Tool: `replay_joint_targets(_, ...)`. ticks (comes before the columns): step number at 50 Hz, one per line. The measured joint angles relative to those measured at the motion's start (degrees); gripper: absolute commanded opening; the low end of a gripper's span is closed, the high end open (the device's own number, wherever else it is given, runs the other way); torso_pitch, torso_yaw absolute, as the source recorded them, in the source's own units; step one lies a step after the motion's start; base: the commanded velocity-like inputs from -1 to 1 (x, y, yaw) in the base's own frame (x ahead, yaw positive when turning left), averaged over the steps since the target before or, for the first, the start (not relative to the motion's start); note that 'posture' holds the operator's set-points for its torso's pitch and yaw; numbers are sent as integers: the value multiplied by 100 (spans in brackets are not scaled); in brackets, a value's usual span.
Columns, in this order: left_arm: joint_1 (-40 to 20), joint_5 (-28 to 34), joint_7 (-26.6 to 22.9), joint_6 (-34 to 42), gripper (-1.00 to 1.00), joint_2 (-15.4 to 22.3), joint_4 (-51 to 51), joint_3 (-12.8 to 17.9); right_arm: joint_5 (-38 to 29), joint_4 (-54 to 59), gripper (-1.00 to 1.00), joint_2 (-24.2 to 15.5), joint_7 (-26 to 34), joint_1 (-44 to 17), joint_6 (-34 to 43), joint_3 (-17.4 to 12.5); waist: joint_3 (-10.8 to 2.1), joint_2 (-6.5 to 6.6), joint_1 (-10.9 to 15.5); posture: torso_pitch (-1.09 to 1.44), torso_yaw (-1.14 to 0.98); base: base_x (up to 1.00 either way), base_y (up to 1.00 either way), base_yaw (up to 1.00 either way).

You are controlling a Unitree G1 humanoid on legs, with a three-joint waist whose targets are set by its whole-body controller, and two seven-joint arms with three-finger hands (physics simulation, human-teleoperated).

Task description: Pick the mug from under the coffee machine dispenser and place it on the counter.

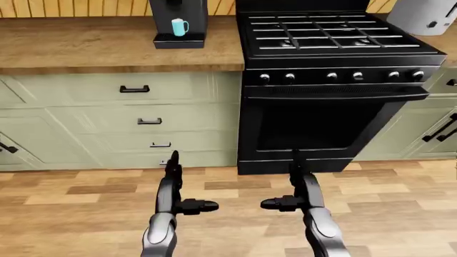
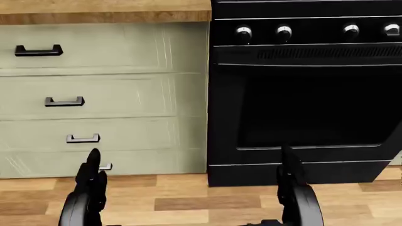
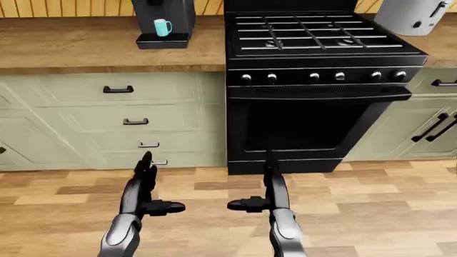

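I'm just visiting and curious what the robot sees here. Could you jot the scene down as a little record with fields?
mug: light blue mug, upright on the coffee machine's tray
coffee machine: black coffee machine on the wooden counter
stove: black stove to the counter's right in the left-eye view
left robot hand: left robot hand open, low over the floor, holding nothing
right robot hand: right robot hand open, holding nothing
task state: mug not yet picked

Light blue mug (image 1: pixel 179 27) under the coffee machine (image 1: pixel 178 22) on the wooden counter (image 1: pixel 85 45), black stove (image 1: pixel 332 80) beside, left hand (image 1: pixel 173 188) and right hand (image 1: pixel 300 188) with fingers open above the floor (image 1: pixel 400 203)
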Motion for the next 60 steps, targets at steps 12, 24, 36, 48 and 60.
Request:
replay_joint_targets(12, -48, 114, -65, -63, 100, 80, -594, 66, -212, -424, 100, -107, 56, -232, -71, -84, -312, -28, 46, 0, 0, 0, 0, 0)
replay_joint_targets(24, -730, 8, 106, 422, 100, 444, -1268, 698, -231, -1005, 100, -411, -77, -1006, 407, -495, -434, -15, 45, 0, 0, 0, 0, 0)
replay_joint_targets(36, -1502, -348, 156, 338, 100, 906, -542, 1078, 99, -396, 100, -1180, -300, -2125, 730, -1023, -333, -13, 45, 0, 0, 0, 0, 0)
replay_joint_targets(48, -1801, -533, 275, 582, 100, 1194, -1176, 1255, -23, -746, 100, -1587, -279, -2800, 1036, -1118, -311, -36, 37, 0, 0, 0, 0, 0)
replay_joint_targets(60, -1921, -735, 366, 1083, 100, 1477, -2423, 1606, -221, -1115, 100, -1860, -195, -3344, 1344, -1103, -286, 7, 43, 0, 0, 0, 0, 0)
